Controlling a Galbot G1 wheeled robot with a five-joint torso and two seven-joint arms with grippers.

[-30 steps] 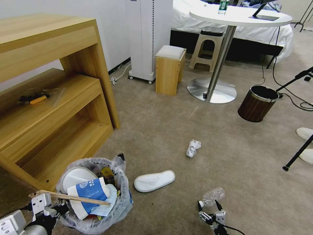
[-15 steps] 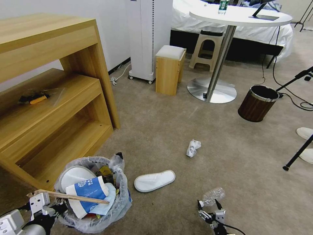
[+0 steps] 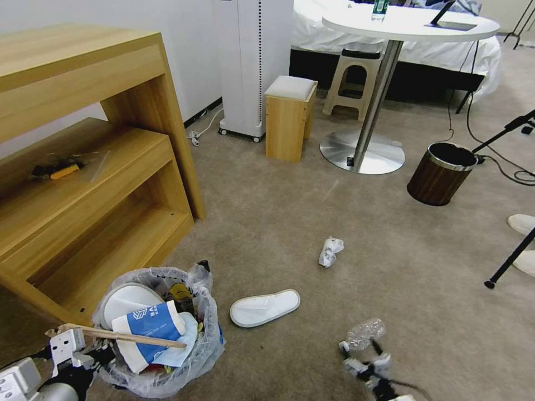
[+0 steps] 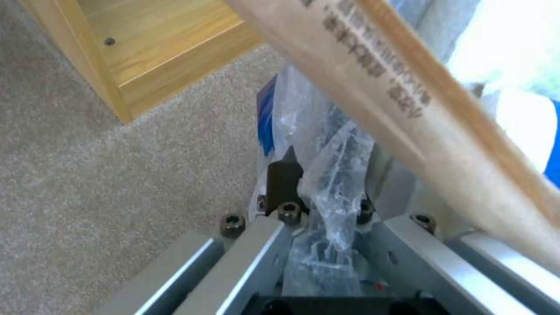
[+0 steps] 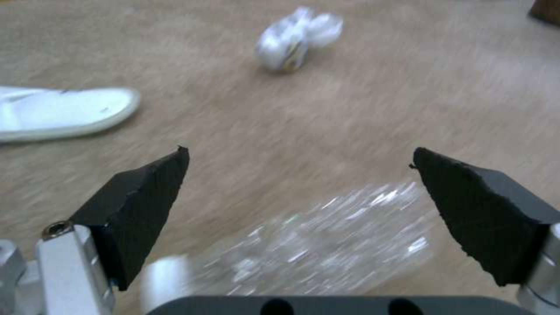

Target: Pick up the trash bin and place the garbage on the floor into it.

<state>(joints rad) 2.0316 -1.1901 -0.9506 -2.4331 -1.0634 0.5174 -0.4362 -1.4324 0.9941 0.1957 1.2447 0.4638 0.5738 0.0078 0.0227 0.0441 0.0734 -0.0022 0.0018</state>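
The trash bin (image 3: pixel 195 351), lined with a crinkly plastic bag, stands at the lower left on the beige floor (image 3: pixel 312 211). In it are a white slipper, a blue-white paper cup (image 3: pixel 147 326) and a wooden stick (image 3: pixel 128 336). My left gripper (image 3: pixel 89 352) is shut on its bag-covered rim; the left wrist view shows the bag (image 4: pixel 332 175) pinched in that gripper (image 4: pixel 318 188). My right gripper (image 3: pixel 365 359) is open just in front of a clear bottle (image 3: pixel 365 333). The bottle (image 5: pixel 327 249) lies between its fingers (image 5: pixel 146 192), untouched. A white slipper (image 3: pixel 264 307) and a white wad (image 3: pixel 330 250) lie on the carpet.
A wooden shelf unit (image 3: pixel 95 184) stands close behind the bin. Farther off are a brown wood-look bin (image 3: pixel 440 175), a round table's pedestal (image 3: pixel 362 153), a small wooden stool (image 3: pixel 290 117) and a black tripod leg (image 3: pixel 510 262) with cables at the right.
The bin has hardly moved in my left gripper's hold. My right gripper has shifted slightly and is in motion near the bottle. The head camera has tilted a touch.
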